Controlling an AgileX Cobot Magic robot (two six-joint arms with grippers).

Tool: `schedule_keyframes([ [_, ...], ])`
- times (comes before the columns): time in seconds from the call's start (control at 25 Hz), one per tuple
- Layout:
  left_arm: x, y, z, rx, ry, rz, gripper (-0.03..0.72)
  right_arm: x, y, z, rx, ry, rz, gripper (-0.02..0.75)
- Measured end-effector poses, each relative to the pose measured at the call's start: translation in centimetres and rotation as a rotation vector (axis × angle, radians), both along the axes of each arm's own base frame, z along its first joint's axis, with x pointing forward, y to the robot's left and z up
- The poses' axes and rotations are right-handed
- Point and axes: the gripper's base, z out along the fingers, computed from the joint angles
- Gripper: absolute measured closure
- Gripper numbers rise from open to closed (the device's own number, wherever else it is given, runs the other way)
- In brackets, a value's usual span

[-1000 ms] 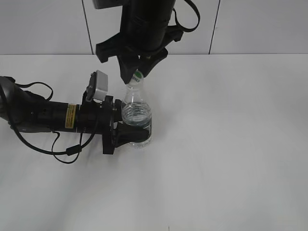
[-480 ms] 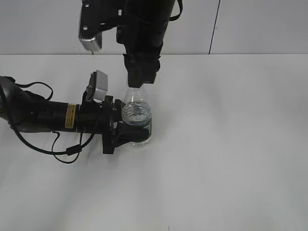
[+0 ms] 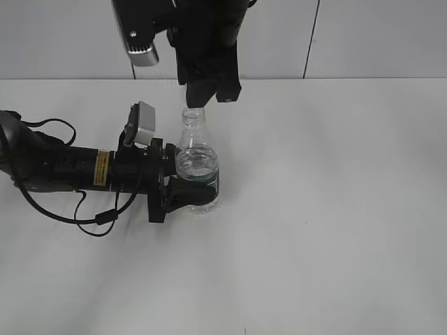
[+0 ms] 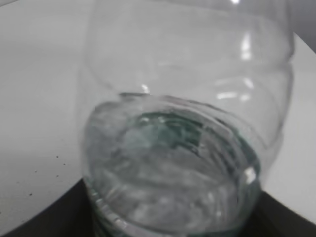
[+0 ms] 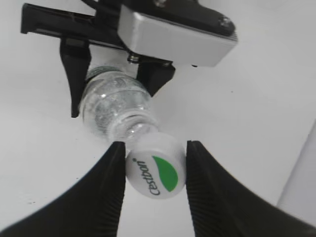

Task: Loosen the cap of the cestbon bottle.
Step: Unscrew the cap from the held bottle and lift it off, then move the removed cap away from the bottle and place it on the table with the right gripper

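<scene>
We find the cestbon bottle (image 3: 196,167) standing upright on the white counter (image 3: 335,209), left of centre in the exterior view, part filled with clear liquid. The left claw (image 3: 199,197) reaches in from the left edge of that frame and is closed around the bottle's lower body, its dark fingers (image 3: 188,197) pressed against the base at counter level. In the left wrist view the bottle's clear ribbed wall (image 4: 187,98) fills the frame, with the dark claw parts just visible along the bottom edge. The right claw (image 3: 207,91) hangs from the top centre of the exterior view, directly above the bottle's neck (image 3: 192,122). In the right wrist view we see the cap (image 5: 155,172), white with a green half-disc and the brand lettering, held between the two ribbed black fingers (image 5: 109,192), which touch it on either side; the claw is closed on the cap at that width. The cap is clear of the threads. The neck appears uncovered in the exterior view.
</scene>
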Motion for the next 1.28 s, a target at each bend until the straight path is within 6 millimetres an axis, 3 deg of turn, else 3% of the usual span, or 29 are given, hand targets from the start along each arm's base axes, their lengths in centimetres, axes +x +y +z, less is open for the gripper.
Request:
schedule_keyframes([
  [0.32,0.0,0.0,0.0,0.002,-0.005,-0.004,0.276,-0.9,-0.7,3.2,0.089,-0.006,-0.129,0.451],
  [0.64,0.0,0.0,0.0,0.003,-0.005,-0.005,0.276,0.7,-2.7,3.5,0.167,0.052,-0.660,0.451],
  [0.76,0.0,0.0,0.0,0.003,-0.005,-0.005,0.276,2.3,-4.8,3.5,0.222,0.094,-0.883,0.451],
  [0.92,0.0,0.0,0.0,0.003,-0.005,-0.006,0.276,5.4,-9.5,3.5,0.327,0.158,-1.267,0.451],
  [1.08,0.0,0.0,0.0,0.003,-0.005,-0.006,0.276,7.8,-14.3,3.5,0.381,0.171,-1.483,0.451],
  [1.28,0.0,0.0,0.0,0.002,-0.005,-0.006,0.276,9.6,-18.8,2.9,0.424,0.223,-1.634,0.452],
])
